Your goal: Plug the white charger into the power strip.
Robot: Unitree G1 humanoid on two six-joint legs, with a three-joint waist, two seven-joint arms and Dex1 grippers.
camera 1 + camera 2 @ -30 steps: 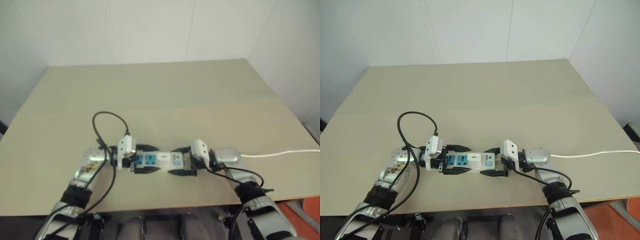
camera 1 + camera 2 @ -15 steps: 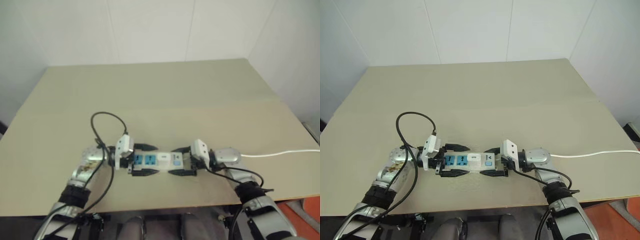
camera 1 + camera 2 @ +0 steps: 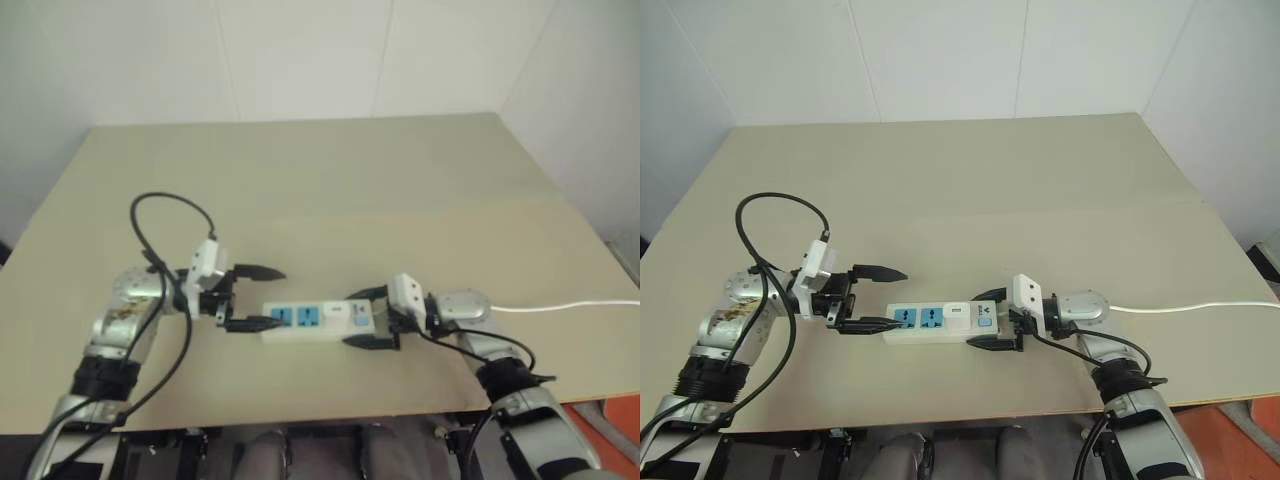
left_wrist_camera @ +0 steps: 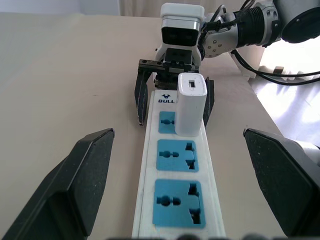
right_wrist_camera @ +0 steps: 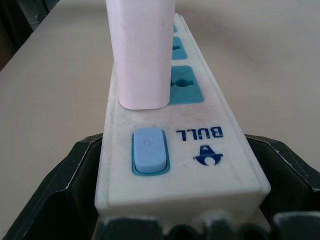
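The power strip (image 3: pixel 936 322) lies flat on the tan table (image 3: pixel 990 200), its blue sockets facing up. The white charger (image 4: pixel 190 102) stands plugged into the socket nearest the switch, also visible in the right wrist view (image 5: pixel 140 55). My left gripper (image 3: pixel 892 298) is open wide at the strip's free end, hovering a little above it and holding nothing. My right gripper (image 3: pixel 985 318) is shut on the strip's switch end, with a black finger (image 5: pixel 75 175) against each side.
The strip's thin white cord (image 3: pixel 1200 307) runs right along the table to its edge. A black cable loop (image 3: pixel 780 205) arches over my left arm. White walls stand behind the table's far edge.
My left gripper has pulled back to the left and upward, away from the charger and off the strip, and has opened a little wider. The charger stays in its socket. My right gripper has kept its hold.
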